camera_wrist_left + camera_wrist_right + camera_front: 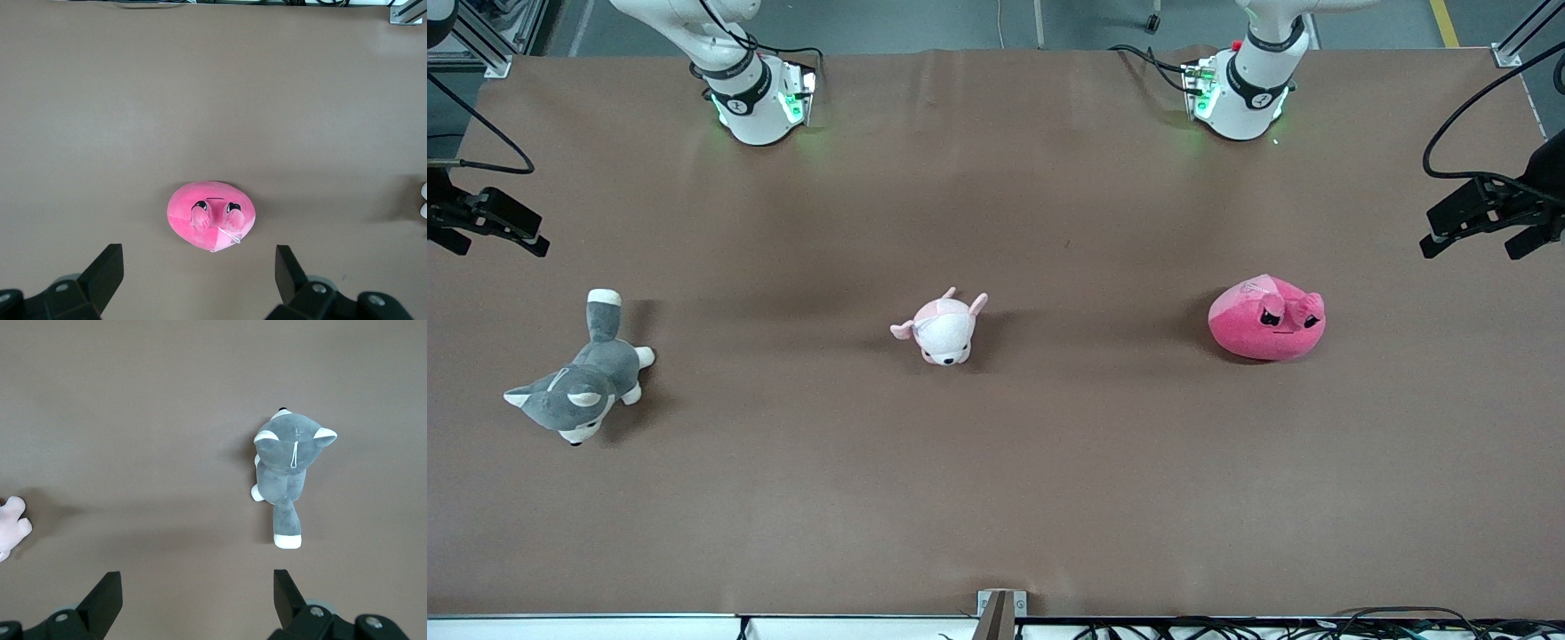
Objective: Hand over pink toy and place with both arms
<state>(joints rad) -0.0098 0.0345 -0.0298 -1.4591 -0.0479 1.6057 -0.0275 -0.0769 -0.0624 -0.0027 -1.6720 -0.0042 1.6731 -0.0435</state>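
Observation:
The hot-pink toy (1267,318) lies on the brown table toward the left arm's end, its face turned up. In the left wrist view it (211,215) lies below my left gripper (199,270), which is open, empty and high above the table. My right gripper (197,593) is also open and empty, high over bare table beside the grey plush. Both grippers show in the front view; the two arm bases (751,93) (1240,89) stand at the table's back edge.
A small pale pink-and-white dog plush (943,329) lies mid-table. A grey husky plush (583,382) (288,463) lies toward the right arm's end. Black grippers overhang both ends of the table.

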